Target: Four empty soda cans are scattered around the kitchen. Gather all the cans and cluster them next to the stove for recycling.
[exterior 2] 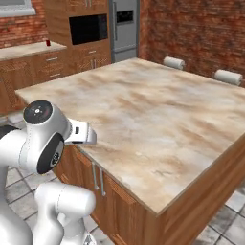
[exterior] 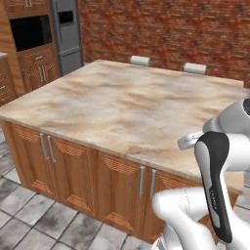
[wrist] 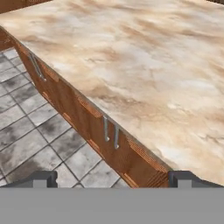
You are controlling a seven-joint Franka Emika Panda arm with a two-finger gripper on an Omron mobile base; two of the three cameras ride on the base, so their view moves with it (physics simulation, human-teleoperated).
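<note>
One small red soda can [exterior 2: 48,43] stands on the far side counter at the upper left of the right base view, well away from the arm. My gripper [wrist: 113,179] is open, its two dark fingertips [wrist: 41,178] set wide apart with nothing between them. It hovers over the near edge of the marble-topped island [wrist: 144,57] and looks down across the edge. The white hand [exterior 2: 82,133] sits over the island's front edge. The stove is out of view.
The island [exterior: 117,107] has wooden cabinet doors with metal handles [wrist: 110,130] along its front, and grey tiled floor [wrist: 30,131] below. Two white stool backs [exterior: 140,60] stand at its far side. A built-in oven [exterior 2: 88,28] and a steel fridge [exterior 2: 125,26] line the back wall.
</note>
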